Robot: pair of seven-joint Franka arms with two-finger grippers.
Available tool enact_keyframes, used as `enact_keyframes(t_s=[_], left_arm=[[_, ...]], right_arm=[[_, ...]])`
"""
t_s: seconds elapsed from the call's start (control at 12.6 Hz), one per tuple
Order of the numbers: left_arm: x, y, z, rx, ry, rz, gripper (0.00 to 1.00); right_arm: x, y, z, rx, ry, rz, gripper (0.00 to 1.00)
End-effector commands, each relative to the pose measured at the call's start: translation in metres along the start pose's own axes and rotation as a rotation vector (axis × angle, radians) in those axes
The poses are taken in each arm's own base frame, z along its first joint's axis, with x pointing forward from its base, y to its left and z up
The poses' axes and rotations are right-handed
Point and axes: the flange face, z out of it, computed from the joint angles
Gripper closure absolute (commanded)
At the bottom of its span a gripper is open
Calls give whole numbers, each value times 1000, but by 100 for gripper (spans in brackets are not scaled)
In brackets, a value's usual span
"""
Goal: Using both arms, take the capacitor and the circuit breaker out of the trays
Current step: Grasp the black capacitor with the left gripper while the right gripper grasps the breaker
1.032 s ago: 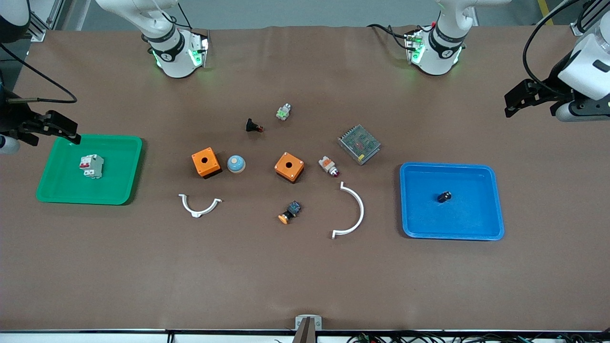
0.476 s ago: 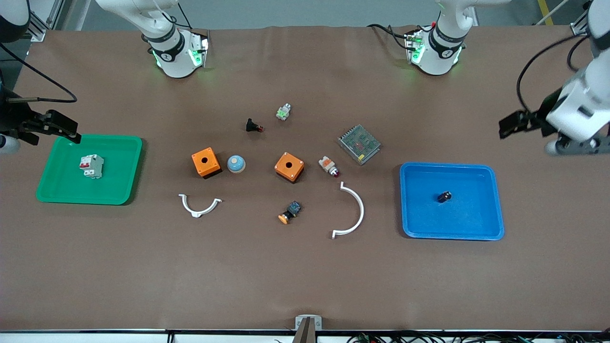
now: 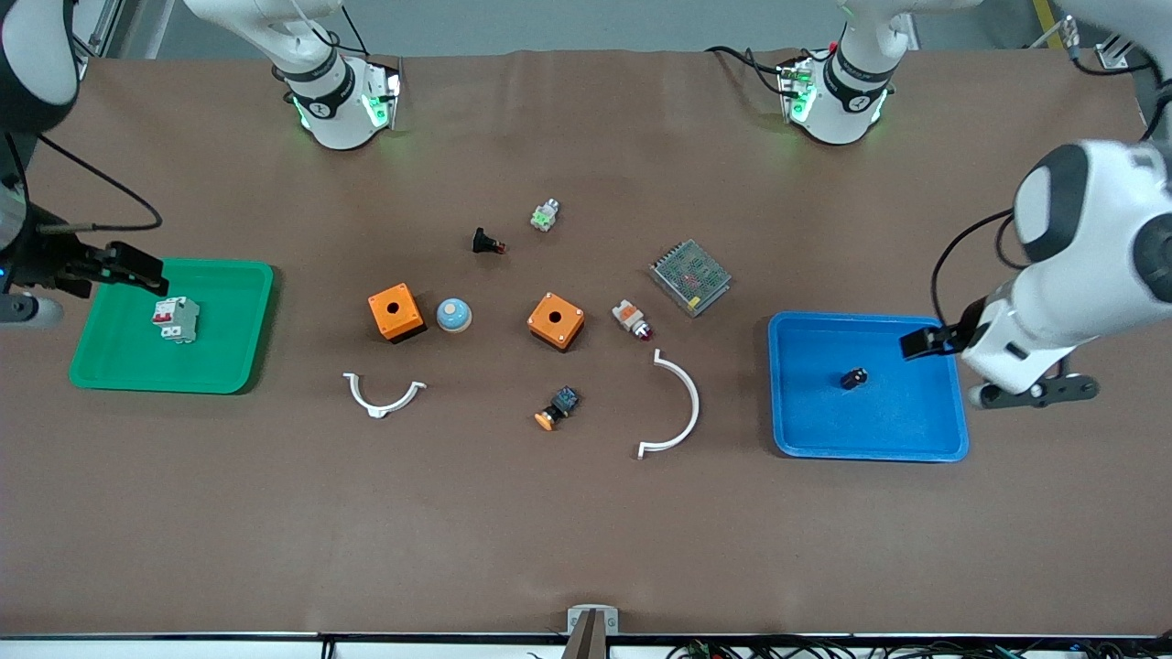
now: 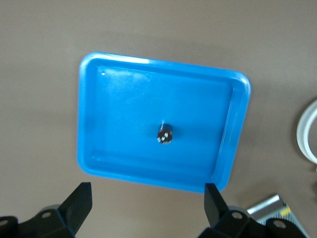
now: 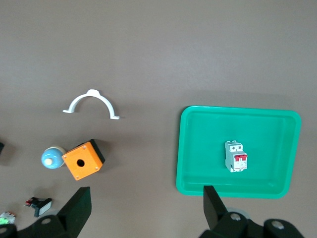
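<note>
The capacitor (image 3: 853,378), a tiny black cylinder, lies in the blue tray (image 3: 916,439); it also shows in the left wrist view (image 4: 165,134). The white-grey breaker (image 3: 176,319) with red levers lies in the green tray (image 3: 229,366) and shows in the right wrist view (image 5: 236,156). My left gripper (image 4: 147,201) is open and empty, high over the table by the blue tray's (image 4: 94,148) edge; its hand (image 3: 1025,352) shows at that tray's end. My right gripper (image 5: 147,201) is open and empty, high by the green tray (image 5: 198,148); its hand (image 3: 55,265) shows at that tray's corner.
Between the trays lie two orange boxes (image 3: 396,312) (image 3: 556,320), a blue-domed button (image 3: 453,315), two white curved clips (image 3: 385,394) (image 3: 678,403), a metal power supply (image 3: 690,276), an orange-capped button (image 3: 557,409), a white-and-orange part (image 3: 632,318) and a black red-tipped part (image 3: 487,242).
My left arm has swung from the table's end to over the blue tray's end. My right hand has shifted slightly toward the green tray. Capacitor and breaker have not moved.
</note>
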Motion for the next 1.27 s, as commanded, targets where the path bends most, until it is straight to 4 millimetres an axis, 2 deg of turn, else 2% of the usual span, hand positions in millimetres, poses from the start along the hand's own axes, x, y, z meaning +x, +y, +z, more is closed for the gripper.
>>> enact_keyframes(t_s=[0.0, 0.16, 0.32, 0.4, 0.56, 0.79, 0.87, 1.03, 1.19], left_arm=[[7, 15, 57, 9, -25, -19, 0], [19, 15, 104, 4, -42, -22, 0], [20, 13, 145, 11, -94, -26, 1], [19, 9, 155, 12, -97, -30, 3], [14, 8, 177, 7, -92, -33, 17], [12, 5, 201, 7, -111, -37, 24], [8, 5, 207, 8, -114, -37, 24], [7, 5, 214, 6, -113, -36, 28], [7, 6, 228, 4, -116, -36, 41]], right_arm=[[17, 46, 40, 15, -35, 83, 0], [26, 76, 63, 3, -29, 114, 0], [33, 107, 99, 1, -42, 100, 0], [37, 123, 124, -2, -31, 82, 0], [35, 167, 173, -2, -33, 47, 0], [26, 212, 227, 18, -90, -10, 0], [19, 220, 245, 27, -110, -21, 0], [7, 220, 274, 25, -115, -35, 0], [-13, 222, 305, 3, -149, -69, 0]])
